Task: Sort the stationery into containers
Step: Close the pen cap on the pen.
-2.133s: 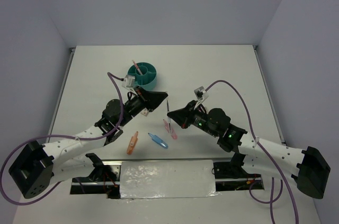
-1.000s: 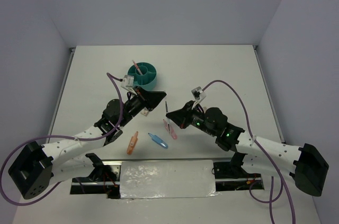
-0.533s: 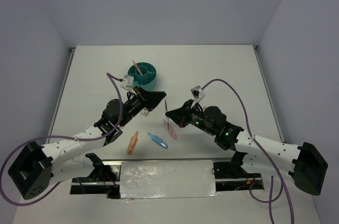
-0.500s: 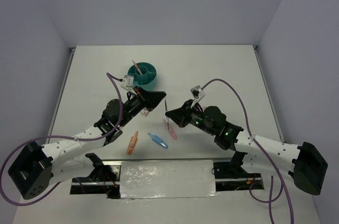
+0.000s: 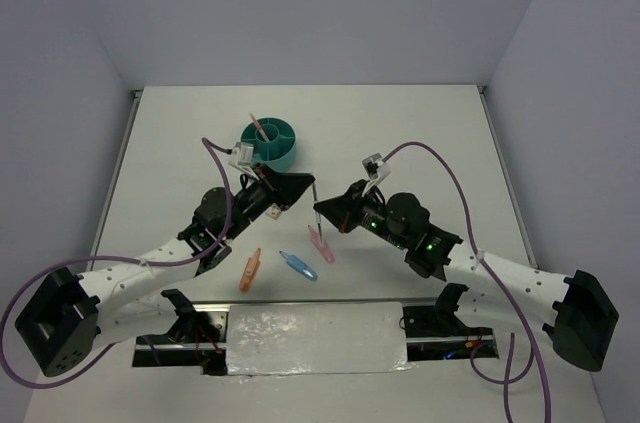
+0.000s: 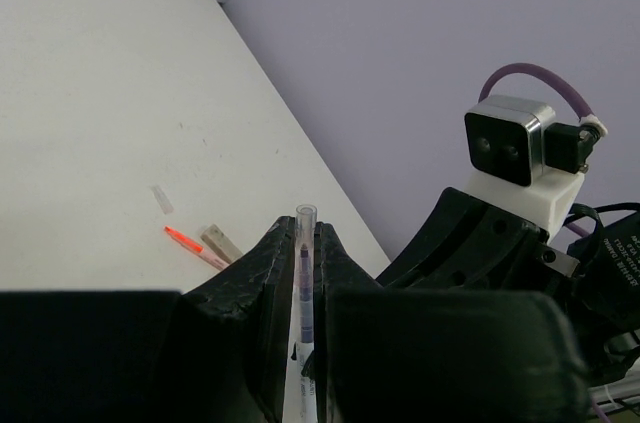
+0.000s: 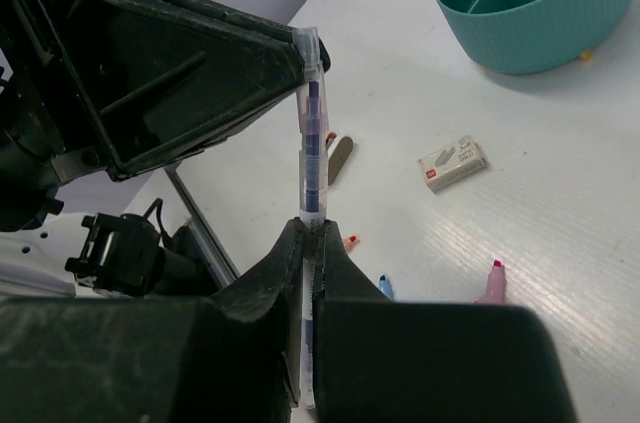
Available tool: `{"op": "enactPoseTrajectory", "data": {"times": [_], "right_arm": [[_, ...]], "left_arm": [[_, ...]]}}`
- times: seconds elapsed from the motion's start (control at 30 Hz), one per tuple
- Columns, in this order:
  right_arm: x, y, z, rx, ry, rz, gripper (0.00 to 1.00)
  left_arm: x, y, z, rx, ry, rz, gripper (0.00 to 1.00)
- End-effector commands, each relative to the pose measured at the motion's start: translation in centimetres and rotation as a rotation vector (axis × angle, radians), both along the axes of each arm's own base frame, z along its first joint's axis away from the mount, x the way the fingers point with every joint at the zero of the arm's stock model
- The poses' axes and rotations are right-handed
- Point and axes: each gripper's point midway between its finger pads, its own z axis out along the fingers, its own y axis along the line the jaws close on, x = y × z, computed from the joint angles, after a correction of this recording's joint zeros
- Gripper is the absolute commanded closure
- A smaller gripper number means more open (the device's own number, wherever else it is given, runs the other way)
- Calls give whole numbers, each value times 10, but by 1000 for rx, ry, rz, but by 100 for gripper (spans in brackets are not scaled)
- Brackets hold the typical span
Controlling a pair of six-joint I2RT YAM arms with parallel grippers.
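A thin grey pen (image 5: 316,197) with a clear cap is held in the air between both grippers. My right gripper (image 7: 311,234) is shut on its middle. My left gripper (image 6: 304,233) is shut on its capped end (image 7: 310,43), which pokes just past the fingertips. In the top view the left gripper (image 5: 304,184) and the right gripper (image 5: 322,209) meet near the table's middle. The teal organiser cup (image 5: 270,142) stands behind them with a pink pen (image 5: 257,126) in it. The cup also shows in the right wrist view (image 7: 530,13).
An orange marker (image 5: 250,269), a blue marker (image 5: 298,265) and a pink marker (image 5: 321,243) lie near the front edge. A small white box (image 7: 452,163) and a tan eraser (image 7: 340,158) lie on the table under the pen. An orange-tipped pen (image 6: 195,247) lies beside the eraser.
My right gripper has moved the grey pen slightly. The pen's capped end still sits between the left fingertips. The left arm has barely moved.
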Motion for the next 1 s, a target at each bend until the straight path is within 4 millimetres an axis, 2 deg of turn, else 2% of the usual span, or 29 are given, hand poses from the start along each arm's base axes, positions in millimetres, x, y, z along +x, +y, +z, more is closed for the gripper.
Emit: {"op": "enactPoseTrajectory", "data": {"times": [0.0,0.2,0.3,0.33,0.37,0.4,0.47,0.5,0.53,0.57,0.6,0.67,0.7,0.87,0.9,0.93,0.97], "right_arm": [[10,0,42,49,-86,-20,100],[11,5,70,42,-214,20,100],[28,-9,92,37,-303,-36,100],[32,-13,105,52,-331,-47,100],[43,-23,113,59,-346,-78,100],[41,-21,123,71,-369,-42,100],[43,-19,128,46,-395,-20,100],[34,-11,129,42,-408,38,100],[30,-7,127,40,-415,66,100],[26,-3,123,30,-424,88,100],[19,2,116,22,-422,112,100],[16,4,106,-3,-405,115,100],[14,6,104,-7,-399,122,100],[13,4,101,-11,-385,112,100],[13,4,102,-10,-386,112,100],[13,4,103,-9,-387,111,100],[13,5,104,-8,-388,111,100]], "left_arm": [[-2,0,25,-36,-60,-10,100],[-6,-12,28,-35,-72,-72,100],[-9,-20,25,-11,-69,-121,100],[-9,-21,22,-8,-67,-127,100],[-10,-21,22,-5,-67,-132,100],[-11,-21,23,-3,-71,-137,100],[-11,-21,20,19,-66,-135,98],[-10,-20,26,22,-78,-126,89],[-8,-19,21,56,-68,-118,82],[-6,-19,29,61,-77,-108,75],[-5,-17,33,68,-84,-95,60],[-3,-15,37,97,-93,-82,50],[-2,-15,39,104,-95,-77,49],[-2,-15,43,118,-106,-81,50],[-2,-15,43,118,-108,-82,59],[-3,-15,43,116,-109,-85,64],[-3,-15,41,120,-105,-87,80]]}}
